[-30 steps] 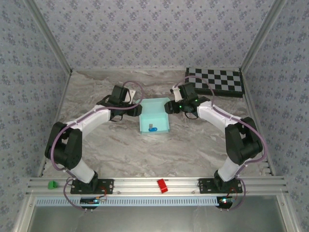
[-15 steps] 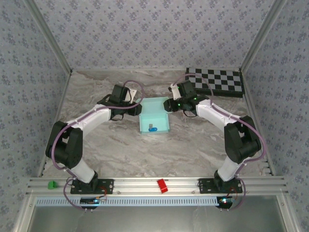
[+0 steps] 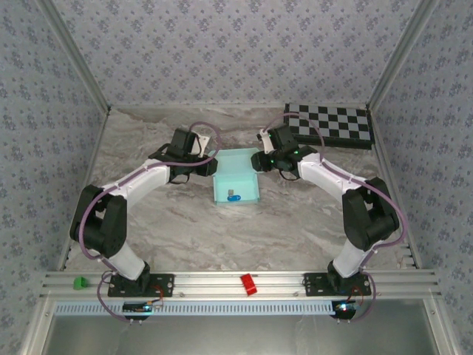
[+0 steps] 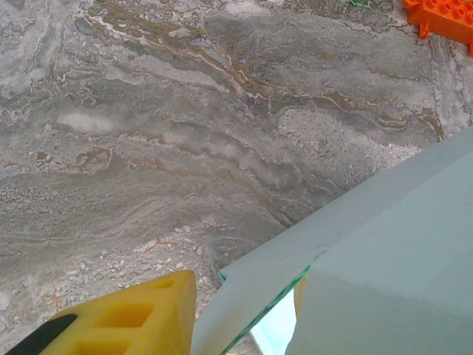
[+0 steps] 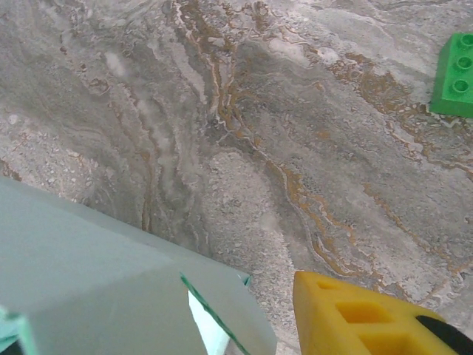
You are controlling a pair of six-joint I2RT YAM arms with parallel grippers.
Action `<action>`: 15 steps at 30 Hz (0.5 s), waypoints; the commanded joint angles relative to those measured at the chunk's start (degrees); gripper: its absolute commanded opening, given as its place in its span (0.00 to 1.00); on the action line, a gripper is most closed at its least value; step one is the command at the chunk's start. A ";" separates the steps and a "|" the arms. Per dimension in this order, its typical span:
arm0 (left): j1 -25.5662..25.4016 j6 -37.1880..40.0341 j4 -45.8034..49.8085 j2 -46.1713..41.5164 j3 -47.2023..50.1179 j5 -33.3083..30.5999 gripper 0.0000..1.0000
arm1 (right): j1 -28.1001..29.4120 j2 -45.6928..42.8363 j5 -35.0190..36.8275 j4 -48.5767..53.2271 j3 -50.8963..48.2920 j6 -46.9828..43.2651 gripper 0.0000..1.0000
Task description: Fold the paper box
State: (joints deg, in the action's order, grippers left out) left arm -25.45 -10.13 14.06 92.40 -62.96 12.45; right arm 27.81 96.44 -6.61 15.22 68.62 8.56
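Note:
The paper box is a pale turquoise open tray with raised walls, in the middle of the marble table. My left gripper is at its far left corner and my right gripper at its far right corner. In the left wrist view one yellow finger stands outside the box wall, touching it low down, and a sliver of the other shows behind the card. In the right wrist view a yellow finger stands a small gap outside the wall; its partner is hidden by the card. Both straddle a wall, open.
A small blue and grey item lies inside the box near its front wall. A black-and-white checkerboard lies at the back right. A red block and a green block sit on the front rail.
My right gripper has edged slightly left and toward the back along the box's far right corner. The left arm and the box have barely moved.

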 commanded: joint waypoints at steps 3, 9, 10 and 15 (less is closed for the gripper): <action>0.32 -1.03 -0.53 0.00 -1.10 0.74 0.39 | 0.79 -1.52 2.12 0.99 0.20 1.25 0.43; 0.35 -1.63 -0.62 -0.02 -1.07 1.04 0.36 | 1.54 -1.63 3.12 0.66 -1.73 2.10 0.33; 0.23 -1.82 -0.50 -0.01 -1.18 1.07 0.35 | 1.69 -1.66 3.55 0.63 -1.74 2.32 0.31; 0.14 -2.78 -0.75 0.09 -1.05 0.66 0.31 | 2.50 -1.69 6.35 0.27 -1.91 3.39 0.27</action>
State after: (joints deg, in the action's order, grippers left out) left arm -25.45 -11.88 13.89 92.40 -62.96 12.43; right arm 29.80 96.33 -2.70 15.05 67.33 10.72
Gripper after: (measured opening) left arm 0.313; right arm 0.271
